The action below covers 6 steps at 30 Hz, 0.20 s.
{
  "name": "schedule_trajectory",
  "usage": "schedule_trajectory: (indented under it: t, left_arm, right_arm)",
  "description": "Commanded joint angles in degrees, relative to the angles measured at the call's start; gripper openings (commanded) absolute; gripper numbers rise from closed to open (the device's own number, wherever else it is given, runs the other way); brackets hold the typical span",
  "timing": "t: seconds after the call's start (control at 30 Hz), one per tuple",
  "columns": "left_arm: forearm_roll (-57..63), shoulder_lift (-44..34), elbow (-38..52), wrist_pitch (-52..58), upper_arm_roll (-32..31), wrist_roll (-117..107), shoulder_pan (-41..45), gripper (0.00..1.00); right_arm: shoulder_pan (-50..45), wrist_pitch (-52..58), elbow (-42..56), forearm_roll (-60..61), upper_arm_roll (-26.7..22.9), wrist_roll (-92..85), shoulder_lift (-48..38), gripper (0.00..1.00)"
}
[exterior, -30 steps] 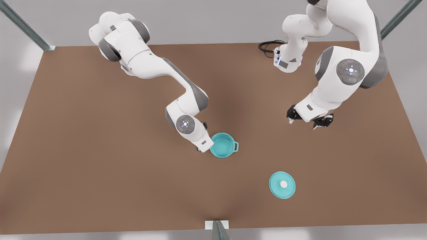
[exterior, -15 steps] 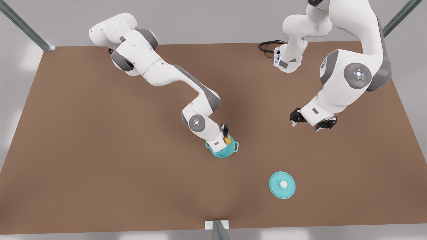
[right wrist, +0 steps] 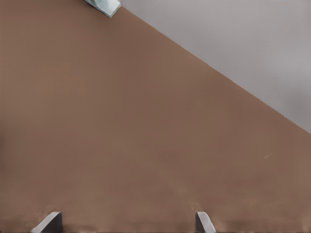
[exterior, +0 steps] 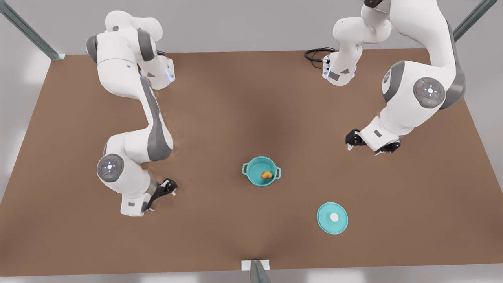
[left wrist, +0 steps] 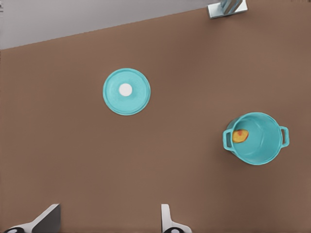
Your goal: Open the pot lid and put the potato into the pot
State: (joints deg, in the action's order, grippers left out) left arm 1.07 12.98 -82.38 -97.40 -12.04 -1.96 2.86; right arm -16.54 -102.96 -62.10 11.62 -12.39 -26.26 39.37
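The teal pot (exterior: 254, 177) (left wrist: 260, 145) stands uncovered near the middle of the brown table. The yellow-orange potato (exterior: 267, 175) (left wrist: 239, 136) lies inside it, free of any gripper. The pot lid (exterior: 326, 222) (left wrist: 138, 99) lies flat on the table toward the front view's lower right, white knob up. My right gripper (exterior: 163, 194) (right wrist: 126, 225) hangs open and empty low over the table at the front view's left, well away from the pot. My left gripper (exterior: 371, 145) (left wrist: 107, 225) hovers open and empty at the front view's right, behind the lid.
A black cable (exterior: 316, 53) coils by the arm base at the back right. Metal frame posts stand at the back corners (exterior: 55, 55) and at the middle of the front edge (exterior: 255, 269) (left wrist: 227, 8). Bare table lies between the pot and both grippers.
My right gripper has let the potato go into the pot and swung far away to the front view's left. The left arm has drifted slightly to the right. The lid has stayed put.
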Motion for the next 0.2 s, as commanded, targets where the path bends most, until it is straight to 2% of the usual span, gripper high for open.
schedule_trajectory:
  t: [0.0,0.03,0.07,0.17]
  left_arm:
    - [-0.01,0.02,0.02,0.02,-0.09,-2.44,0.13,1.00]
    - [-0.01,-0.06,0.02,0.10,-0.09,-2.61,0.13,1.00]
    - [-0.01,-0.06,0.02,0.02,-0.09,-2.61,0.13,1.00]
    - [-0.01,0.02,0.02,0.10,-0.09,-2.61,0.13,1.00]
  right_arm:
    - [5.11,21.58,-4.07,-0.19,-0.97,4.02,-2.71,1.00]
    - [5.12,15.78,-12.25,-4.93,-1.67,4.20,-6.49,1.00]
    - [5.20,13.40,-16.21,-6.00,-1.76,4.11,-8.87,1.00]
    - [4.76,13.49,-16.74,-5.91,-1.67,4.99,-9.05,1.00]
